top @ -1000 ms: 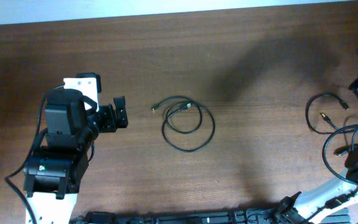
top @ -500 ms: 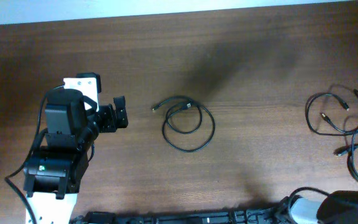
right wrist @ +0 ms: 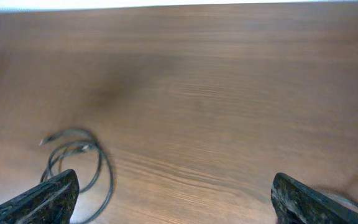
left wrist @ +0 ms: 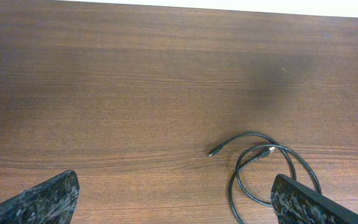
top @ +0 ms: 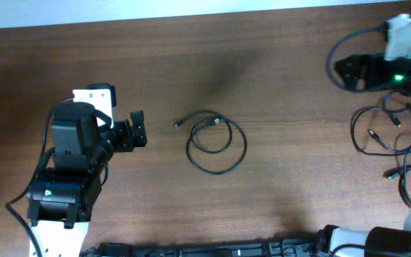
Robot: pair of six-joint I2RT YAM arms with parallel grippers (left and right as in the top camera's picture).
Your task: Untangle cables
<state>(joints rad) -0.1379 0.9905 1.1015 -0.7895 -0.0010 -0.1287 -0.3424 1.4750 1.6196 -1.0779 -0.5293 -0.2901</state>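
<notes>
**Both claws wide open and empty; cables lie on the table in two groups**

Left claw: the jaws stand fully apart. In its wrist view the claw shows table and part of the coiled cable between the two fingertips. It holds nothing and touches nothing.

Right claw: the jaws are spread wide. In its wrist view the claw shows the fingertips at opposite edges with wood and part of the coiled cable between them. It grips nothing. That view is blurred.

Coiled cable: a single thin black cord in loose overlapping loops with both plug ends showing. It lies ahead of the left claw, well apart from it and off toward its right finger. It lies far ahead of the right claw, toward its left finger.

Bunch of cables: several black loops with small plugs, lying near the right claw, to its side and not between its jaws. The claw is not touching them.
</notes>
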